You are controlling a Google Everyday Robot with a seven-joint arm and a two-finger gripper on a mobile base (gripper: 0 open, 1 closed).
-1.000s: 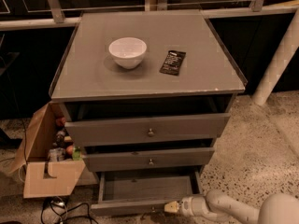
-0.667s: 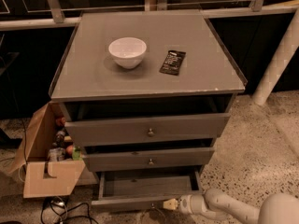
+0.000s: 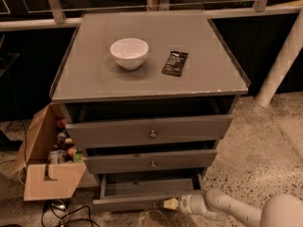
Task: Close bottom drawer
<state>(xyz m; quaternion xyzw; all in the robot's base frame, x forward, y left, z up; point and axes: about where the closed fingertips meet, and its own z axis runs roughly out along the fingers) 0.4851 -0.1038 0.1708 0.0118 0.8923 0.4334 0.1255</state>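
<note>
Camera view from above: we see the bottom drawer pulled out, the lowest of 3 in the grey cabinet. Our pincer is at its front panel, right of the middle, near the floor; it is clenched. On the counter a white bowl and a black packet lie apart.
</note>
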